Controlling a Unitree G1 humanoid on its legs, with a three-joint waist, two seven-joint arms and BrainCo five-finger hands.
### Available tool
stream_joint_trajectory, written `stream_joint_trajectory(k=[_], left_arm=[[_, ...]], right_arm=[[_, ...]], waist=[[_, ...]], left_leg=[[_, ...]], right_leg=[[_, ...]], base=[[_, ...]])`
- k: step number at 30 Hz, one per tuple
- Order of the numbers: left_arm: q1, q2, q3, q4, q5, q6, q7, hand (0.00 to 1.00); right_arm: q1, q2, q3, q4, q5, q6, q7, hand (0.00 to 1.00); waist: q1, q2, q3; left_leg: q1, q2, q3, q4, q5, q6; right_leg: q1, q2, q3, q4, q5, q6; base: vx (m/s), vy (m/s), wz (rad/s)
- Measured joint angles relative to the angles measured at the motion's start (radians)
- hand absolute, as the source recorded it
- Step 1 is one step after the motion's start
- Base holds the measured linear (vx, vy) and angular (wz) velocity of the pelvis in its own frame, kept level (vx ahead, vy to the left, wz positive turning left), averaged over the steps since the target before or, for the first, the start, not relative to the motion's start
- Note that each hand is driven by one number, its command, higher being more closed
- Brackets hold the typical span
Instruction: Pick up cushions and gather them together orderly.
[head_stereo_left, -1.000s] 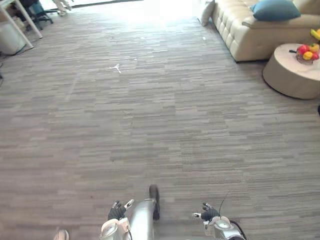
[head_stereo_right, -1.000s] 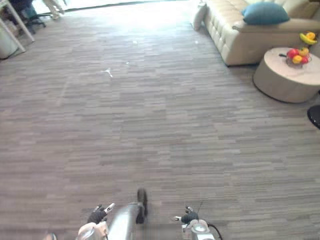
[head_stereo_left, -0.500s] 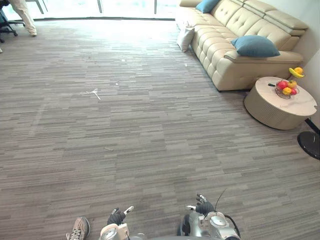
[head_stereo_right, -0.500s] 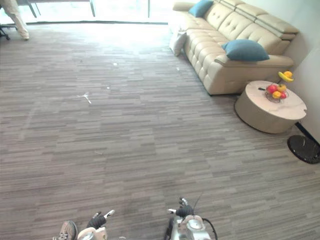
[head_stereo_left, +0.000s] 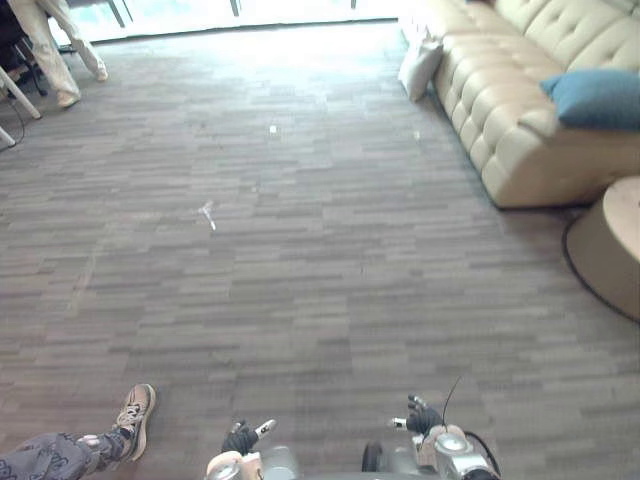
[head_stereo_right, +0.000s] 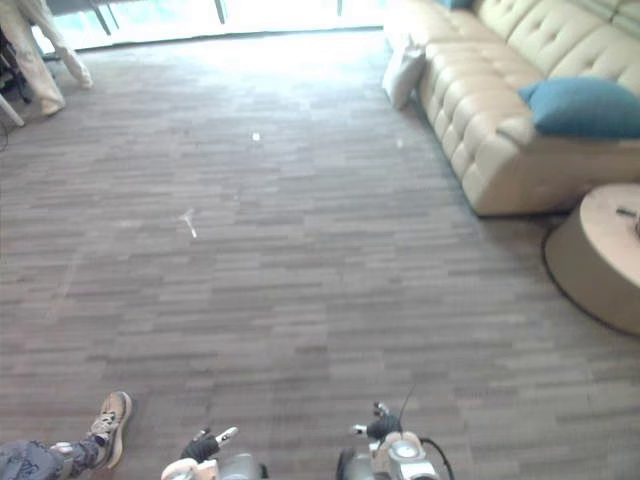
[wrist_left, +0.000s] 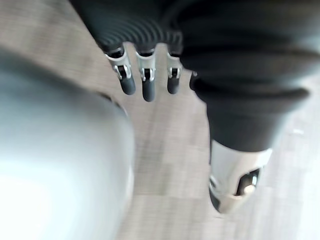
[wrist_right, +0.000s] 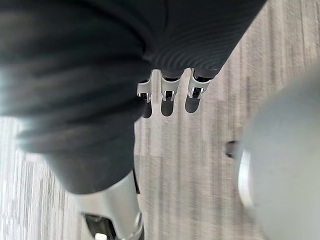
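On the sofa rests a plump, seemingly plain teal cushion; left robot hand and right robot hand hang slack-fingered

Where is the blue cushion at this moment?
The blue cushion lies at the right eye view's far right, on the near end of the cream sofa, just beyond the round table.

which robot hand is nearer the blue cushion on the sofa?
Right. The right robot hand hangs by the view's bottom edge, on the side of the blue cushion; the left robot hand hangs further left. Both are far from it across the carpet.
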Motion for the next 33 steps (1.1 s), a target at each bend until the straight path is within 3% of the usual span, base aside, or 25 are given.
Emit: stream_joint_trajectory(k=[2, 3, 4, 5, 6, 7, 8, 9, 12, 13, 14, 16, 18, 19, 20, 21, 23, 24, 25, 26, 27, 28, 29, 31, 33], left_arm=[[0.003, -0.024, 0.028, -0.027, -0.020, 0.003, 0.000, 0.00], [0.006, -0.026, 0.029, -0.028, -0.026, 0.003, 0.000, 0.00], [0.004, -0.019, 0.028, -0.031, -0.027, 0.005, 0.001, 0.00], [-0.003, -0.015, 0.024, -0.030, -0.026, 0.007, 0.002, 0.00], [-0.013, -0.010, 0.019, -0.032, -0.023, 0.005, 0.000, 0.00], [-0.019, -0.008, 0.016, -0.032, -0.024, 0.006, 0.001, 0.00], [-0.028, 0.001, -0.006, -0.018, -0.023, 0.009, 0.003, 0.00], [-0.028, 0.008, -0.026, -0.006, -0.015, 0.011, 0.004, 0.00], [-0.022, -0.012, -0.026, 0.011, -0.004, 0.012, 0.005, 0.00], [-0.019, -0.022, -0.025, 0.023, -0.004, 0.010, 0.005, 0.00], [-0.024, -0.024, -0.027, 0.049, -0.003, 0.008, 0.006, 0.00], [-0.028, -0.015, -0.027, 0.080, 0.006, 0.009, 0.006, 0.00], [-0.021, 0.006, -0.038, 0.090, 0.007, 0.012, 0.007, 0.00], [-0.018, 0.012, -0.038, 0.090, 0.007, 0.012, 0.007, 0.00], [-0.001, 0.024, -0.024, 0.089, 0.011, 0.011, 0.005, 0.00], [0.009, 0.025, -0.007, 0.090, 0.013, 0.011, 0.005, 0.00], [0.015, 0.018, -0.007, 0.104, 0.016, 0.010, 0.005, 0.00], [0.010, -0.005, -0.004, 0.140, 0.026, 0.012, 0.005, 0.00], [0.014, -0.012, 0.001, 0.148, 0.032, 0.012, 0.005, 0.00], [0.007, -0.023, 0.014, 0.146, 0.033, 0.014, 0.003, 0.00], [0.004, -0.022, 0.014, 0.144, 0.032, 0.014, 0.003, 0.00], [-0.008, -0.012, 0.016, 0.132, 0.033, 0.012, 0.002, 0.00], [-0.008, -0.001, 0.015, 0.108, 0.032, 0.009, 0.001, 0.00], [-0.007, 0.019, 0.012, 0.073, 0.031, 0.004, 0.000, 0.00], [-0.007, 0.016, 0.013, 0.043, 0.020, 0.004, -0.001, 0.00]], right_arm=[[0.012, 0.009, 0.005, -0.016, 0.002, 0.003, -0.002, 0.00], [0.017, 0.007, 0.008, -0.017, 0.003, 0.003, -0.002, 0.00], [0.024, 0.037, 0.009, -0.017, 0.020, 0.010, -0.003, 0.00], [0.023, 0.049, 0.003, -0.018, 0.020, 0.010, -0.003, 0.00], [0.030, 0.060, 0.004, -0.022, 0.020, 0.008, -0.002, 0.00], [0.033, 0.063, 0.003, -0.023, 0.020, 0.008, -0.001, 0.00], [0.043, 0.072, -0.005, -0.022, 0.020, 0.008, -0.001, 0.00], [0.052, 0.076, -0.014, -0.027, 0.019, 0.001, 0.003, 0.00], [0.060, 0.066, -0.050, -0.063, 0.019, -0.025, 0.006, 0.00], [0.061, 0.056, -0.066, -0.075, 0.019, -0.032, 0.006, 0.00], [0.059, 0.043, -0.080, -0.092, 0.019, -0.037, 0.005, 0.00], [0.052, 0.014, -0.090, -0.091, 0.017, -0.042, 0.005, 0.00], [0.057, 0.006, -0.118, -0.091, 0.022, -0.030, 0.005, 0.00], [0.054, 0.005, -0.118, -0.090, 0.021, -0.028, 0.006, 0.00], [0.052, 0.008, -0.115, -0.090, 0.020, -0.020, 0.007, 0.00], [0.054, 0.004, -0.113, -0.083, 0.019, -0.012, 0.008, 0.00], [0.057, -0.002, -0.117, -0.084, 0.019, -0.010, 0.010, 0.00], [0.041, -0.029, -0.109, -0.082, 0.014, -0.005, 0.015, 0.00], [0.036, -0.034, -0.104, -0.083, 0.014, -0.003, 0.015, 0.00], [0.030, -0.035, -0.087, -0.080, 0.014, -0.001, 0.012, 0.00], [0.029, -0.034, -0.079, -0.071, 0.015, -0.001, 0.010, 0.00], [0.017, -0.026, -0.073, -0.023, 0.017, 0.005, 0.007, 0.00], [0.014, -0.012, -0.079, 0.005, 0.019, 0.011, 0.003, 0.00], [0.019, 0.009, -0.078, 0.008, 0.019, 0.009, -0.005, 0.00], [0.013, 0.012, -0.079, 0.008, 0.019, 0.009, -0.006, 0.00]], waist=[[0.027, 0.025, 0.002], [0.032, 0.032, -0.002], [0.037, 0.001, -0.028], [0.035, -0.024, -0.032], [0.035, -0.050, -0.040], [0.035, -0.054, -0.041], [0.029, -0.069, -0.042], [0.015, -0.081, -0.040], [-0.018, -0.055, -0.031], [-0.021, -0.049, -0.030], [-0.031, -0.022, -0.030], [-0.062, -0.036, -0.024], [-0.086, -0.064, -0.014], [-0.092, -0.075, -0.010], [-0.097, -0.103, -0.014], [-0.103, -0.104, -0.030], [-0.104, -0.074, -0.054], [-0.097, 0.012, -0.074], [-0.095, 0.031, -0.067], [-0.086, 0.050, -0.054], [-0.082, 0.055, -0.051], [-0.062, 0.046, -0.038], [-0.055, 0.009, -0.021], [-0.052, -0.030, -0.027], [-0.040, -0.027, -0.027]], left_leg=[[-0.038, -0.013, -0.025, -0.464, 0.132, -0.030], [-0.048, -0.001, -0.025, -0.484, 0.178, -0.025], [-0.045, -0.011, 0.016, -0.409, 0.282, 0.025], [-0.036, -0.009, 0.056, -0.396, 0.259, 0.044], [-0.023, -0.018, 0.097, -0.351, 0.203, 0.082], [-0.012, -0.031, 0.094, -0.335, 0.177, 0.088], [0.038, -0.070, 0.091, -0.328, 0.124, 0.094], [0.118, -0.123, 0.076, -0.344, 0.069, 0.083], [0.333, -0.189, 0.028, -0.468, 0.020, 0.084], [0.406, -0.191, 0.010, -0.520, 0.012, 0.083], [0.492, -0.190, -0.019, -0.575, 0.005, 0.077], [0.600, -0.188, -0.058, -0.637, -0.016, 0.078], [0.716, -0.193, -0.102, -0.728, -0.041, 0.055], [0.745, -0.195, -0.110, -0.744, -0.050, 0.047], [0.807, -0.206, -0.144, -0.741, -0.067, 0.031], [0.819, -0.197, -0.181, -0.654, -0.086, 0.026], [0.766, -0.160, -0.206, -0.481, -0.085, 0.022], [0.617, -0.085, -0.223, -0.122, 0.047, -0.045], [0.563, -0.065, -0.213, -0.006, 0.159, -0.070], [0.451, 0.009, -0.163, 0.212, 0.282, -0.070], [0.419, 0.037, -0.132, 0.278, 0.258, -0.038], [0.335, 0.102, -0.054, 0.439, 0.165, 0.033], [0.276, 0.095, -0.041, 0.452, 0.102, 0.030], [0.134, 0.052, -0.022, 0.335, 0.022, 0.008], [0.028, 0.020, 0.007, 0.080, 0.004, -0.005]], right_leg=[[0.102, 0.002, 0.066, -0.044, -0.022, 0.034], [0.121, 0.009, 0.086, -0.046, -0.033, 0.046], [0.148, -0.034, 0.124, -0.011, -0.039, 0.044], [0.128, -0.061, 0.125, 0.034, -0.036, 0.044], [0.051, -0.096, 0.134, 0.208, -0.004, 0.085], [0.014, -0.111, 0.138, 0.306, 0.031, 0.106], [-0.095, -0.136, 0.164, 0.557, 0.157, 0.169], [-0.192, -0.153, 0.169, 0.825, 0.217, 0.198], [-0.310, -0.179, 0.041, 1.007, 0.117, 0.115], [-0.362, -0.171, -0.021, 0.988, 0.056, 0.106], [-0.428, -0.159, -0.103, 0.903, -0.020, 0.101], [-0.527, -0.140, -0.174, 0.621, -0.045, 0.112], [-0.579, -0.115, -0.175, 0.204, 0.103, 0.156], [-0.592, -0.113, -0.166, 0.134, 0.134, 0.168], [-0.624, -0.110, -0.110, 0.094, 0.140, 0.144], [-0.647, -0.084, -0.036, 0.182, 0.246, 0.056], [-0.651, -0.068, -0.032, 0.258, 0.286, 0.017], [-0.626, -0.007, -0.062, 0.339, 0.164, 0.007], [-0.603, 0.007, -0.062, 0.346, 0.124, 0.002], [-0.544, 0.038, -0.058, 0.336, 0.069, -0.021], [-0.521, 0.047, -0.057, 0.331, 0.054, -0.027], [-0.404, 0.062, -0.043, 0.293, 0.015, -0.027], [-0.288, 0.052, -0.035, 0.227, -0.005, -0.029], [-0.135, 0.028, -0.014, 0.098, -0.006, -0.029], [-0.050, 0.015, 0.003, 0.016, -0.006, -0.028]], base=[[0.76, 0.191, -1.01], [0.96, 0.364, -1.08], [0.80, 0.349, -0.64], [0.95, 0.419, -0.52], [0.63, 0.292, -0.12], [0.90, 0.450, 0.05], [0.84, 0.439, 0.42], [0.82, 0.412, 0.55], [0.61, 0.207, 0.54], [0.67, 0.152, 0.42], [0.82, 0.135, 0.71], [0.76, 0.028, 0.82], [0.67, -0.079, 0.74], [0.81, -0.157, 0.69], [1.05, -0.242, 0.55], [1.08, -0.271, 0.51], [0.93, -0.249, 0.20], [0.92, -0.210, -0.04], [1.09, -0.193, -0.14], [0.72, -0.089, -0.10], [0.86, -0.109, -0.21], [0.85, -0.109, -0.13], [0.82, -0.105, -0.06], [0.75, -0.055, 0.01], [0.73, 0.014, -0.33]])
